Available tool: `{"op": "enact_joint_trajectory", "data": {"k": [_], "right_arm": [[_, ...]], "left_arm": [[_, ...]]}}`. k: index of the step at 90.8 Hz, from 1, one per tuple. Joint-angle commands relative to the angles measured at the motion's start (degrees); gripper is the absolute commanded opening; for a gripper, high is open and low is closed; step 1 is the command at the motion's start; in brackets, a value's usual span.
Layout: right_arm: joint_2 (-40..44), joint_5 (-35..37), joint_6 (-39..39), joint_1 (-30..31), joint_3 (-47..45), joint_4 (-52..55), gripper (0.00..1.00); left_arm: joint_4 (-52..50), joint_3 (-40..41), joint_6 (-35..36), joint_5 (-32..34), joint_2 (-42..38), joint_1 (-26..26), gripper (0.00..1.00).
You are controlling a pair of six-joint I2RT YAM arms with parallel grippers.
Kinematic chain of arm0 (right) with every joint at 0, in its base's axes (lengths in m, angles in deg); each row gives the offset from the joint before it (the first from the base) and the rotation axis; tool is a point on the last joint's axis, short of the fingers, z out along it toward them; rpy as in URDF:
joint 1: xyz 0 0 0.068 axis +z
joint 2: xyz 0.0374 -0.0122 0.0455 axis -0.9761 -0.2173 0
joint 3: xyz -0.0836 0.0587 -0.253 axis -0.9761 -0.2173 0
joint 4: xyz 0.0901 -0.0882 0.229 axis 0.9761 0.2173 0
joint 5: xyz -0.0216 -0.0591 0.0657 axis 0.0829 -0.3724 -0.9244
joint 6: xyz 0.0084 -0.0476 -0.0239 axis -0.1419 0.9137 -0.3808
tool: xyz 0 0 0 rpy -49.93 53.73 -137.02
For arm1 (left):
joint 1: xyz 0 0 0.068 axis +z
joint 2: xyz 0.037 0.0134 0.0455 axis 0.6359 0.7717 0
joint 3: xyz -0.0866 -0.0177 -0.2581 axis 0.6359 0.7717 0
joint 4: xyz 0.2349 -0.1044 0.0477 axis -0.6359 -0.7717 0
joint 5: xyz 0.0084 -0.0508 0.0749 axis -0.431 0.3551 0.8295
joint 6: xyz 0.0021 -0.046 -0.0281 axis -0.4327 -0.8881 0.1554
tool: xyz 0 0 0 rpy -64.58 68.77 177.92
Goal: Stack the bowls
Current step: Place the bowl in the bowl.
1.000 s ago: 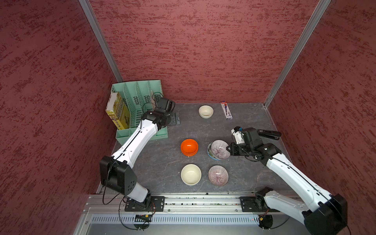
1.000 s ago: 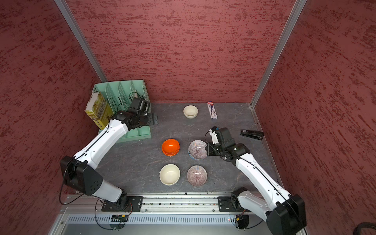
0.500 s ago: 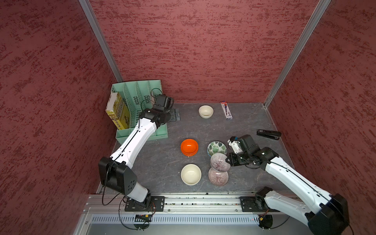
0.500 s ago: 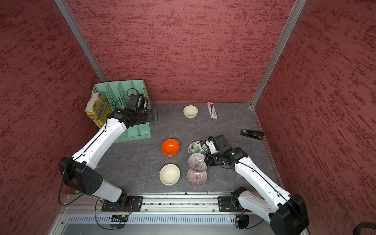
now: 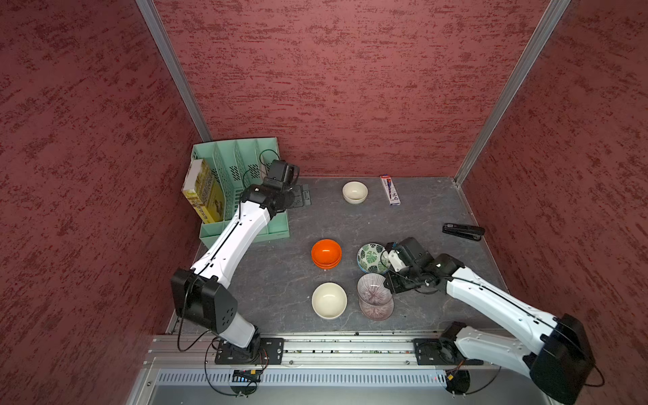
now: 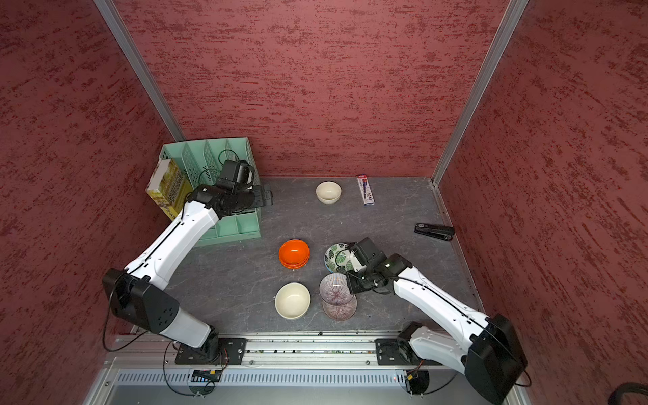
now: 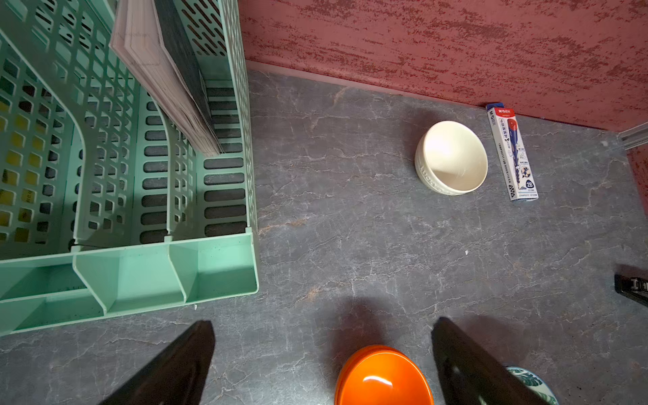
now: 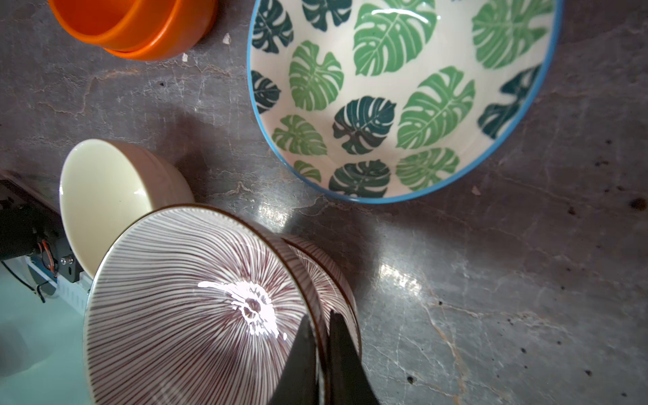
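Observation:
My right gripper (image 8: pixel 319 317) is shut on the rim of a purple lined bowl (image 8: pixel 193 308), one finger inside and one outside. It holds this bowl (image 5: pixel 374 288) tilted, just over and overlapping a second purple bowl (image 5: pixel 378 310) on the table. Behind them sits a leaf-print bowl (image 5: pixel 371 257). Two orange bowls (image 5: pixel 326 253) are nested at the centre. One cream bowl (image 5: pixel 329 300) stands at the front and another (image 5: pixel 355 191) near the back wall. My left gripper (image 7: pixel 324 322) hangs open and empty above the table beside the rack (image 5: pixel 298 195).
A green file rack (image 5: pixel 242 196) with a yellow book (image 5: pixel 203 191) stands at the back left. A pencil box (image 5: pixel 390 190) lies by the back wall. A black stapler (image 5: pixel 463 231) lies at the right edge. The metal rail (image 5: pixel 333 345) runs along the front.
My right gripper has carried the purple bowl from over the leaf-print bowl toward the front, to just over the other purple bowl. The left gripper shifted slightly toward the back.

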Motion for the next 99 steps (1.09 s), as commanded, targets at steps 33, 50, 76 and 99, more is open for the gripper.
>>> {"op": "enact_joint_trajectory", "data": {"k": [33,50,76,99], "right_arm": [[2.1,5.7,-4.8,4.4,-2.8,-1.1,0.00],[-0.5,6.7,-5.0,6.9,-3.1,-1.5,0.00],[-2.9,9.1,-6.3,8.9,-3.3,-1.7,0.20],[3.2,12.9,-7.5,8.9,-2.0,0.9,0.46]], "left_arm": [[0.0,-4.1,1.0,-1.6,2.6,-0.2,1.00],[0.2,-3.7,0.9,-1.6,2.4,-0.5,1.00],[0.1,-2.7,1.0,-0.9,1.2,-1.0,1.00],[-0.4,-3.1,0.9,-0.7,0.8,-1.5,1.00]]}}
